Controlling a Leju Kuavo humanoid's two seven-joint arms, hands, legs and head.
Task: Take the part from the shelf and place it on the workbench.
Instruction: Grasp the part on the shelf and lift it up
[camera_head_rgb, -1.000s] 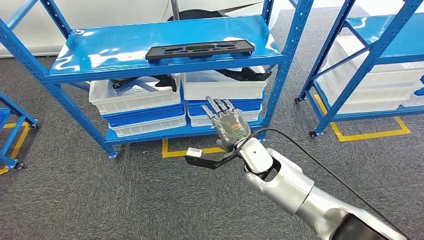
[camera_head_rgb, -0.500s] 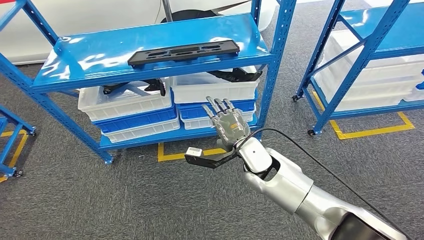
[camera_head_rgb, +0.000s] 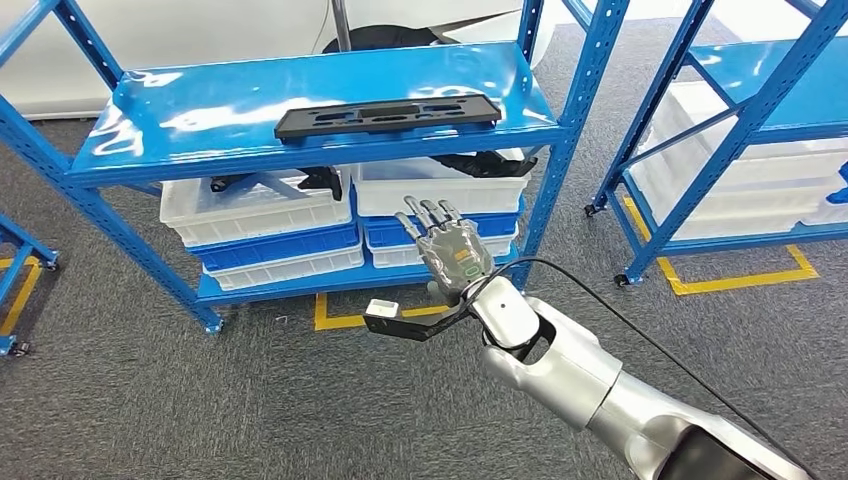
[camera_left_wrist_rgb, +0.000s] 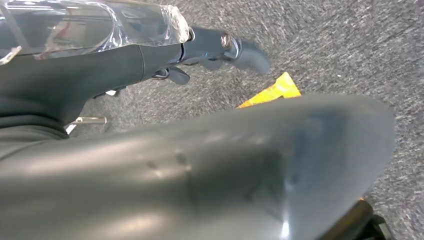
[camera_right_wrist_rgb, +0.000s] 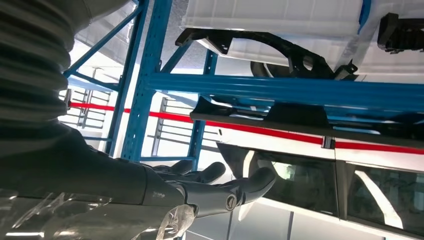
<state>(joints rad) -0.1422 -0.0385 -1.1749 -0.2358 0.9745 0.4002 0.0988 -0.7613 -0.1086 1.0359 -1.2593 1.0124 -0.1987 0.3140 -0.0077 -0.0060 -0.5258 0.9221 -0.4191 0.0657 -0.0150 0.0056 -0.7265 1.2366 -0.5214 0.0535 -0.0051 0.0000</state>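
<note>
1. Looking at the head view, the part (camera_head_rgb: 388, 115) is a long flat black plate lying on the top blue shelf (camera_head_rgb: 150, 130), near the front edge, untouched.
2. Its long axis runs side to side along that front edge, so it sits crosswise to the reach of the arm, not pointing at the robot.
3. The right hand (camera_head_rgb: 452, 252) is raised in front of the rack with fingers spread and nothing in it. It's at about the part's height and a bit to the right of the part's middle, roughly in front of its right end.
4. So the part lies forward and slightly left of that hand. That's the relation the next move hangs on: the hand probably has to stay above shelf level as it goes in, or it'll meet the shelf lip.
5. The right wrist view backs this up: the hand (camera_right_wrist_rgb: 210, 187) is loosely open, with the blue beam and the part's dark edge (camera_right_wrist_rgb: 260, 115) beyond the fingertips, not touching.
6. The left hand (camera_left_wrist_rgb: 220, 47) hangs down over grey carpet; fingers look loosely open. It's holding nothing visible.
7. The right hand is clearly the nearer one, so it looks like the one for the grab.
8. White and blue bins (camera_head_rgb: 260, 215) sit on the lower shelf, behind the hand, holding other black parts. Not the target, judging by the reach.
</note>
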